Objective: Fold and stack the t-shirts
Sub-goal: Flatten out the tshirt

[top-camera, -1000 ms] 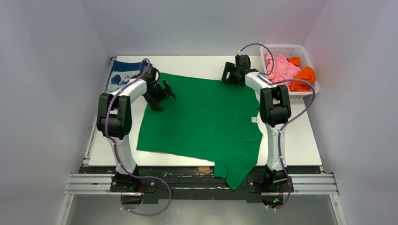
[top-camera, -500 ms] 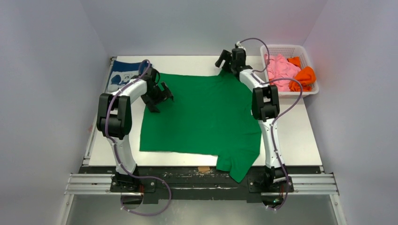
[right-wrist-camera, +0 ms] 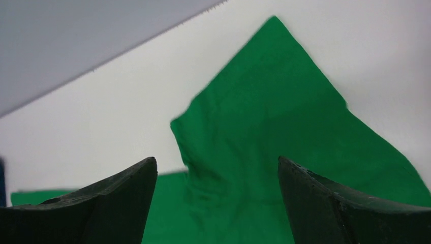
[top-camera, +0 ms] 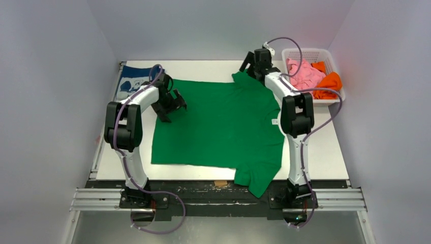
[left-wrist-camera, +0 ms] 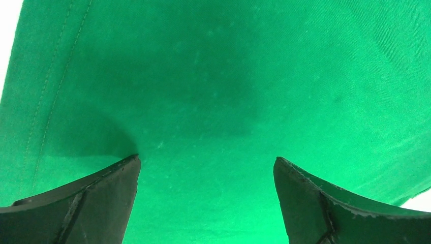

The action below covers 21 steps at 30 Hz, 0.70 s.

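Top external: in the last second the right gripper (top-camera: pixel 253 65) pulled the far sleeve (top-camera: pixel 241 79) out toward the far edge of the table. Its fingers are now spread and empty just above it. The green t-shirt (top-camera: pixel 218 127) lies mid-table, nearly flat, and has shifted slightly right. Its near sleeve (top-camera: pixel 256 180) droops over the near edge. The left gripper (top-camera: pixel 174 101) is unmoved, fingers open over the hem corner, pinching nothing. Spreading looks about done, folding next. The cloth is a thin matte knit with a stitched hem, and the far sleeve lies as a clean triangle. The navy t-shirt (top-camera: pixel 129 81) sits at the far-left corner.
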Motion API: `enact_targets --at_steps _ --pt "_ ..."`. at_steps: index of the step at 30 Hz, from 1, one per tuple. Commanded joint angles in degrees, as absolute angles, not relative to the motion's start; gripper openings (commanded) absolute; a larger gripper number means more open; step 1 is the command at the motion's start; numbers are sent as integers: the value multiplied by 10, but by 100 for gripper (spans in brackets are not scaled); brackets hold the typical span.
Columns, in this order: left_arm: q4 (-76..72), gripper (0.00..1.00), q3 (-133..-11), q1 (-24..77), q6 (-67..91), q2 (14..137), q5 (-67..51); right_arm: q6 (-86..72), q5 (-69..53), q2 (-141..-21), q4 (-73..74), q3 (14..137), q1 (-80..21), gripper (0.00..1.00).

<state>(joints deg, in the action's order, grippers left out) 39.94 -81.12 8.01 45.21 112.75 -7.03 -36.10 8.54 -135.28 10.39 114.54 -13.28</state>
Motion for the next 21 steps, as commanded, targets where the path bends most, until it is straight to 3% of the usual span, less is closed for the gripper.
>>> enact_targets --at_steps 1,5,9,21 --pt "421 100 -814 91 444 1083 -48 -297 103 -1211 179 1010 -136 87" --pt "440 100 -815 100 446 1086 -46 -297 102 -1134 238 880 -136 87" --pt "448 100 -827 108 448 1105 -47 -297 77 -1127 263 844 -136 87" --pt "523 100 -971 109 459 1219 -74 -323 110 -1269 308 968 -117 86"
